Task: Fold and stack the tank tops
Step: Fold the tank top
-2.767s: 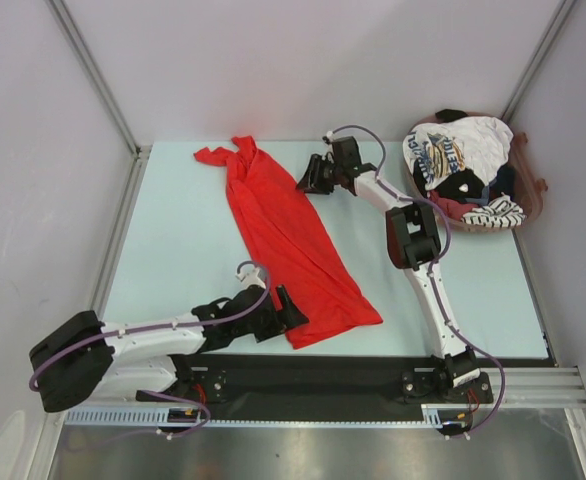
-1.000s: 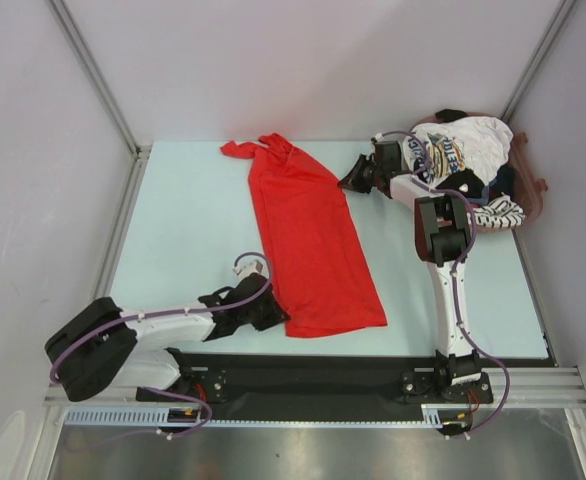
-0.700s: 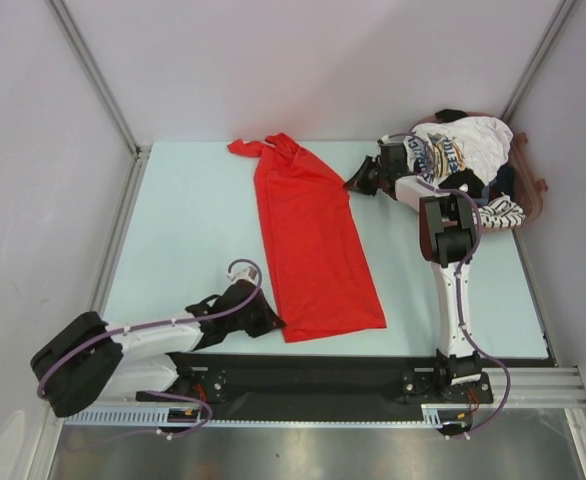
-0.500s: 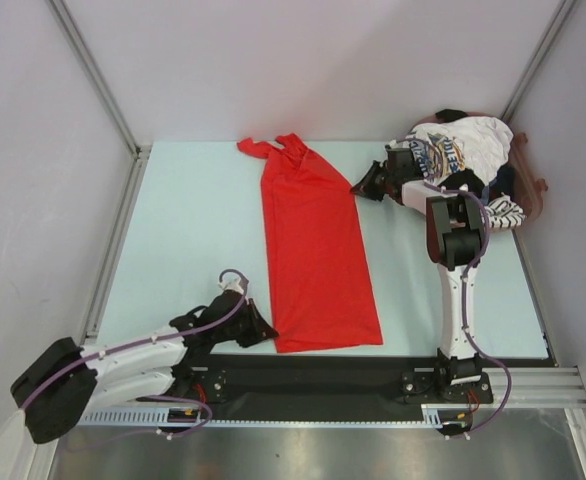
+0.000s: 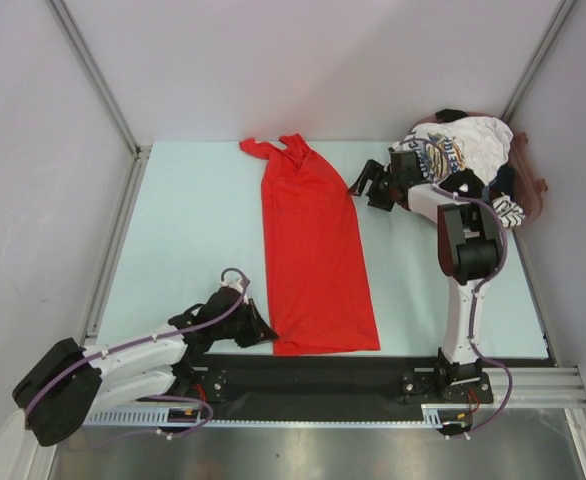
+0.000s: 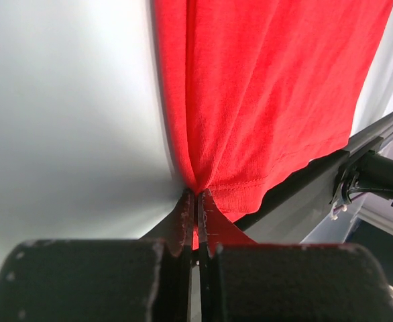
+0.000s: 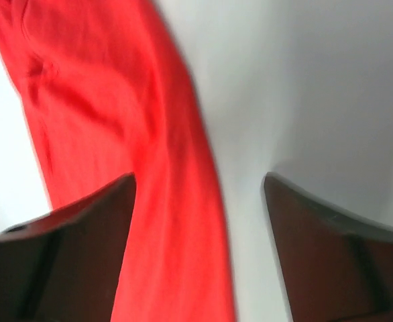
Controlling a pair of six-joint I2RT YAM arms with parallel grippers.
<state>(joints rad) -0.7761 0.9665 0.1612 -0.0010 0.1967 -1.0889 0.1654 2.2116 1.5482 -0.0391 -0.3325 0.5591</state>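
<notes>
The red tank top (image 5: 313, 250) lies flat and stretched lengthwise down the middle of the table, straps at the far end. My left gripper (image 5: 265, 331) is shut on its near left hem corner; in the left wrist view the fingertips (image 6: 186, 208) pinch a fold of the red tank top (image 6: 263, 87). My right gripper (image 5: 359, 187) is open beside the top's far right edge. In the right wrist view it (image 7: 198, 184) holds nothing, and the edge of the red tank top (image 7: 116, 100) lies on the table below the gap. The other tank tops, a white printed one (image 5: 451, 150) and a striped one (image 5: 497, 211), are heaped at the back right.
A brown basket (image 5: 535, 190) at the back right holds the heap of garments, right behind my right arm. The pale table (image 5: 183, 230) ends in a black rail (image 5: 313, 375) at the near edge, just below the red top's hem. Walls enclose the left, back and right.
The red top has been swung and pulled straight, from slanted to lengthwise. My left gripper drew the hem toward the near edge. My right gripper has opened and let go of the far edge.
</notes>
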